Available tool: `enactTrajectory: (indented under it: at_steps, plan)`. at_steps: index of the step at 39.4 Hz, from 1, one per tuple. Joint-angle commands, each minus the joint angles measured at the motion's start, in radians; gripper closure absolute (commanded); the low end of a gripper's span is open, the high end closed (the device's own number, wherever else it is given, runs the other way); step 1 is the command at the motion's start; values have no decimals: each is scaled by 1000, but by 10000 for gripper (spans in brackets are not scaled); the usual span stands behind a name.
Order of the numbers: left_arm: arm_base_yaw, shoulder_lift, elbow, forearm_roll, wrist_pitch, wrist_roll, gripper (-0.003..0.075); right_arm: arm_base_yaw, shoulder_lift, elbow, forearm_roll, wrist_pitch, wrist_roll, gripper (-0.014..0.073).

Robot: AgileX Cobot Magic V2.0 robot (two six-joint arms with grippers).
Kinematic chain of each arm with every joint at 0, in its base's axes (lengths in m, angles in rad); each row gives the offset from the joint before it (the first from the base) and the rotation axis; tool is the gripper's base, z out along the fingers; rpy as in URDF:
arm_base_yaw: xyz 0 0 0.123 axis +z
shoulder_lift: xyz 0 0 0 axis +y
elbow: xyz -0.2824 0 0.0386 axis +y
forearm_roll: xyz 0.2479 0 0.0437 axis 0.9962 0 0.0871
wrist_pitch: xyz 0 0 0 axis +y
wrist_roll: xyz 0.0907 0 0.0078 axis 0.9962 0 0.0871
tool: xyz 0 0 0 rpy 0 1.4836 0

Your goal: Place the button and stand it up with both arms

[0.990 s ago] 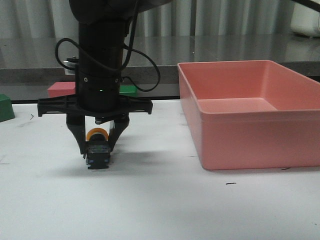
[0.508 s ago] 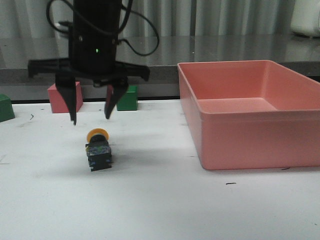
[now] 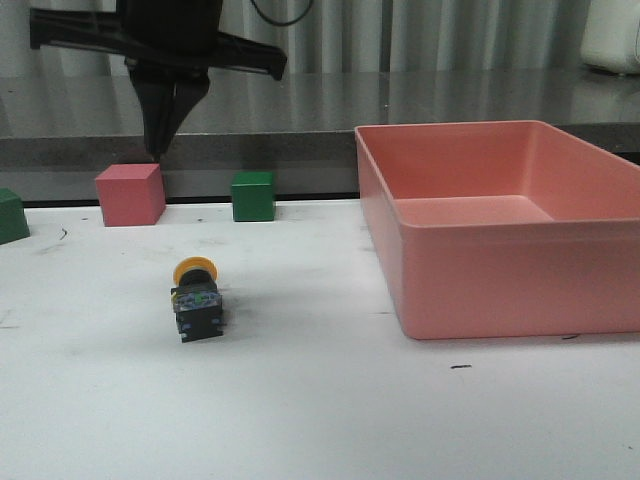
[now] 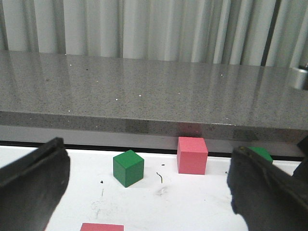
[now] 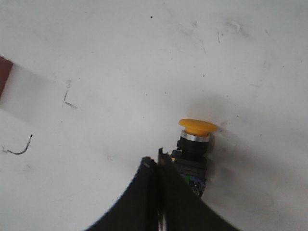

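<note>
Button (image 3: 197, 305) sits on the white worktop (image 3: 320, 420), out in the open, well apart from the pink bin (image 3: 500, 280) and nearer the camera than the pink cube (image 3: 130, 195) and green cube (image 3: 252, 196). Nothing touches it. From the right wrist view it appears to lie on its side: yellow cap seen edge-on, black base toward the claw. Front view agrees, cap pointing toward the cubes. Right claw (image 3: 160, 140) hangs high above and slightly left of it, fingers pressed together, holding nothing. Left claw (image 4: 147, 159) is high above the worktop and faces the cubes, fingers spread wide apart with nothing between them; it does not show in the front view. Judgement: button placed, standing not yet done. To do this well, approach with one claw across the blocky base rather than the round cap, which would likely slip. Tip the cap upward while the other claw braces the far side of the base so it cannot skid. Release only once the base is flat on the worktop. Risk: the heavy cap could topple it.
</note>
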Motion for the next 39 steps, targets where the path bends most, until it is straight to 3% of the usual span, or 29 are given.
enactTrajectory:
  at_steps: [1, 11, 21, 31, 39]
  plan:
    - [-5, 12, -36, 1, -76, -2, 80, -32, -133, -31, -2, 96, -60, 655]
    - [-5, 12, -36, 1, -76, -2, 80, -231, -321, 138, -2, 95, -81, 655]
    - [-5, 12, -36, 1, -76, -2, 80, -490, -548, 520, -21, 66, -162, 655]
    - [-5, 12, -36, 1, -76, -2, 80, -736, -775, 959, -22, -127, -217, 655]
    - [-5, 12, -36, 1, -76, -2, 80, -797, -967, 1307, -23, -390, -294, 655]
